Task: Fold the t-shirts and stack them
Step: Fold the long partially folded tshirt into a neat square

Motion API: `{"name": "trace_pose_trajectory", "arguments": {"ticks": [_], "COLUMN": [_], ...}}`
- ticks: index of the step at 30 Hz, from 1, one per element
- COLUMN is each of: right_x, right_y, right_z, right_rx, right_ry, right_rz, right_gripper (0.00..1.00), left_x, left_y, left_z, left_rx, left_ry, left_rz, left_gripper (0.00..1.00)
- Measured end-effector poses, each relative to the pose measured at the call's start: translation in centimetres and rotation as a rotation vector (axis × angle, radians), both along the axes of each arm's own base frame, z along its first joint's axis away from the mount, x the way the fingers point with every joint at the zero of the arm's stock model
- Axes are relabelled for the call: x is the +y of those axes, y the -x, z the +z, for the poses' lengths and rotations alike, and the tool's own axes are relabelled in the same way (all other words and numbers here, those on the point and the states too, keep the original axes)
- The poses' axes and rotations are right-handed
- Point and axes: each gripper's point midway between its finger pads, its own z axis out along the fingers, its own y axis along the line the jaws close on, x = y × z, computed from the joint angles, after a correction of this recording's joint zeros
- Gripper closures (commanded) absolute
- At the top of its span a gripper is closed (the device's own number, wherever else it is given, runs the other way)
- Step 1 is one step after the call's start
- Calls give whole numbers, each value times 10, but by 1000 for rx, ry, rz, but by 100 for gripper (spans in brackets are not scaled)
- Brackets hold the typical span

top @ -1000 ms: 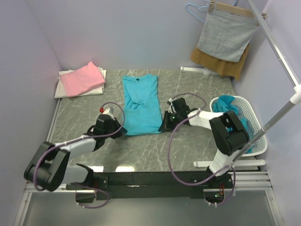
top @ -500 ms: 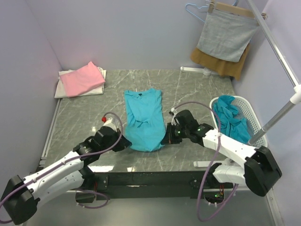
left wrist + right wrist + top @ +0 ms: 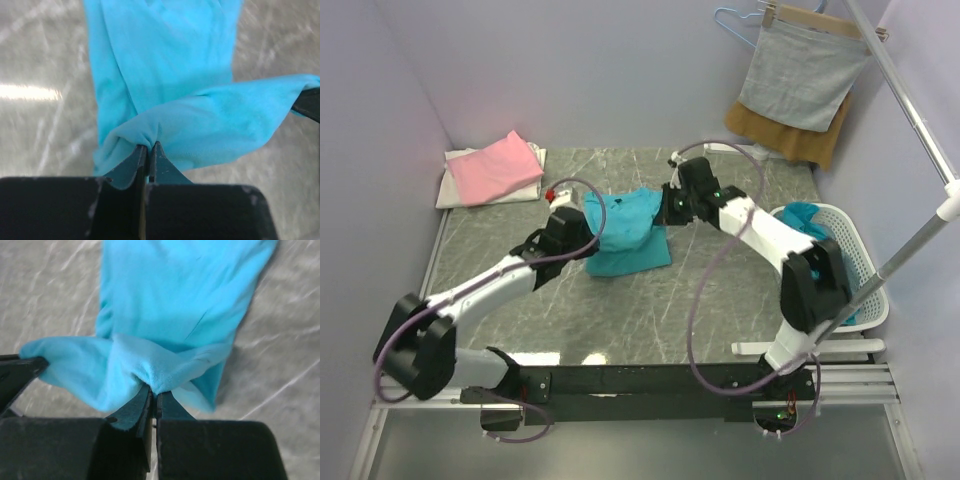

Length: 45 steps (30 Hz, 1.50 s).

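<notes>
We see 2 robot arms over a grey marble table (image 3: 720, 300). The left gripper (image 3: 586, 220) and right gripper (image 3: 667, 206) each have their fingers pressed together, pinching an edge of 1 teal t-shirt (image 3: 628, 240), which lies mid-table, doubled over itself. At far left a pink t-shirt (image 3: 495, 165) rests on a white t-shirt (image 3: 455, 190). A teal bundle lies in a white basket (image 3: 865, 285) at right.

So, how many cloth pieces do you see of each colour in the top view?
Teal: 2, the teal shirt on the table and a teal bundle in the basket
Pink: 1, pink shirt
White: 1, white shirt
Grey: 1, grey cloth
Mustard-brown: 1, mustard-brown cloth
Total: 6
</notes>
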Motion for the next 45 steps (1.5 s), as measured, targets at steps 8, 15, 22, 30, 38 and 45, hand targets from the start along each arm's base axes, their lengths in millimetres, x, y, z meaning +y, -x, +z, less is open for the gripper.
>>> {"name": "trace_pose_trajectory", "arguments": {"ticks": [8, 15, 22, 30, 38, 45], "right_x": [9, 8, -5, -45, -7, 32], "right_y": [-94, -138, -182, -192, -166, -138], "right_z": [-44, -77, -75, -60, -17, -24], "right_rx": [61, 119, 50, -42, -87, -39], "right_ry": [20, 4, -5, 45, -14, -36], "right_rz": [7, 6, -57, -159, -55, 46], "right_gripper": [100, 100, 64, 57, 57, 58], "left_x": [16, 20, 31, 50, 18, -11], "left_y": [-97, -165, -196, -207, -194, -170], "left_z": [-19, -51, -81, -43, 7, -6], "left_rx": [-3, 19, 31, -78, -149, -76], "left_ry": [-19, 16, 31, 13, 116, 191], "left_rz": [45, 31, 34, 68, -89, -224], "left_gripper": [99, 99, 1, 1, 1, 1]}}
